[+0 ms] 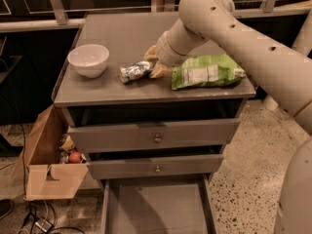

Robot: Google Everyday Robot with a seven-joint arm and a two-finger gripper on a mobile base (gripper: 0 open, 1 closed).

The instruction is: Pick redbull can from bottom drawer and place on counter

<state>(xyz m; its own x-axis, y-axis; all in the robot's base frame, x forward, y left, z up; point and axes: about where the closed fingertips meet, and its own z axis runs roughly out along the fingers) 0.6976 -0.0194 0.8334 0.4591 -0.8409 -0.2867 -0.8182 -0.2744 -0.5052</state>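
Observation:
The redbull can (135,71) lies on its side, low over the counter (122,35), between the white bowl and the green snack bag. My gripper (154,63) reaches in from the right and is shut on the can's right end, one tan finger behind it and one in front. Whether the can rests on the counter or hovers just above it I cannot tell. The bottom drawer (156,208) is pulled out at the cabinet's foot, its grey tray bare.
A white bowl (88,59) stands at the counter's left. A green snack bag (207,71) lies at the right, partly under my arm. The two upper knobbed drawers are slightly open. A cardboard box (46,172) with small items sits on the floor to the left.

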